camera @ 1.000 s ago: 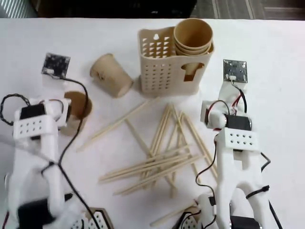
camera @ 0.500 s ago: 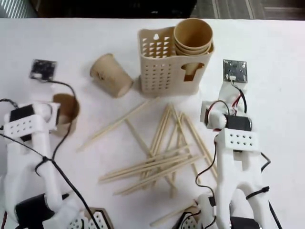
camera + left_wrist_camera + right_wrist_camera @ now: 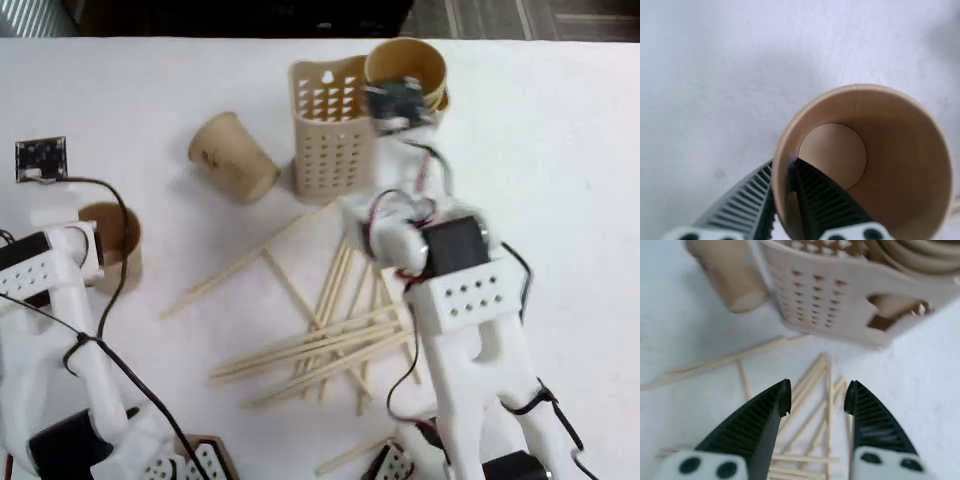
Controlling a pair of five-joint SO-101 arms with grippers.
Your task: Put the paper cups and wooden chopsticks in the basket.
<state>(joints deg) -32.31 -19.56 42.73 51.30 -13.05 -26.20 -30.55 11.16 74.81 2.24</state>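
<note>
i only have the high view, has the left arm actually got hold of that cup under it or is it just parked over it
Observer: It has it. In the left wrist view the left gripper is shut on the cup wall, one finger inside the rim and one outside.
Operator: ok, anything inside that cup
Observer: No. Its round bottom shows bare.
Operator: and the right one, open or shut
Observer: Open. In its wrist view the right gripper has its fingers apart and holds nothing, and the chopsticks show through the gap.
</note>
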